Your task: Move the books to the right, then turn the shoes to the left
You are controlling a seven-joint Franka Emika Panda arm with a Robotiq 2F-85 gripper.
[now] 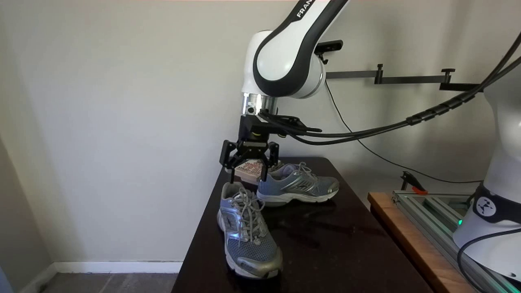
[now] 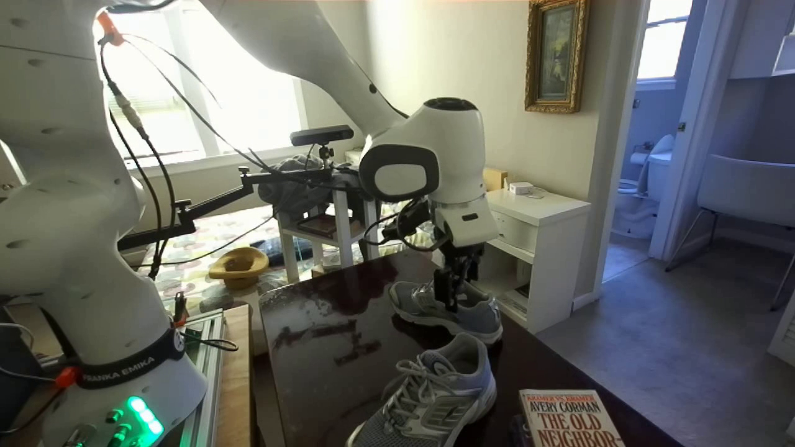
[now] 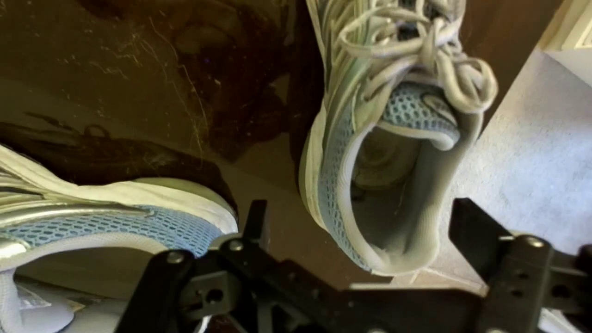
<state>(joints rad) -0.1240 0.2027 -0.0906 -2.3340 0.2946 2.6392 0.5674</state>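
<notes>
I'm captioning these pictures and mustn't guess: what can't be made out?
Book, in an exterior view: lower cover cut off by the bottom edge.
Same book, in an exterior view: print too small, partly behind the gripper.
Window, in an exterior view: outdoors lost in glare.
Shoe below the gripper, wrist view: toe cut off by the top edge.

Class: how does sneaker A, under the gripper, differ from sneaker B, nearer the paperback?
Direction: in an exterior view, sneaker A points roughly toward the viewer, sneaker B toward picture right.
Position: the gripper stands open over sneaker A; sneaker B is nearer the paperback.
Both are upright, laced and blue-gray.
</notes>
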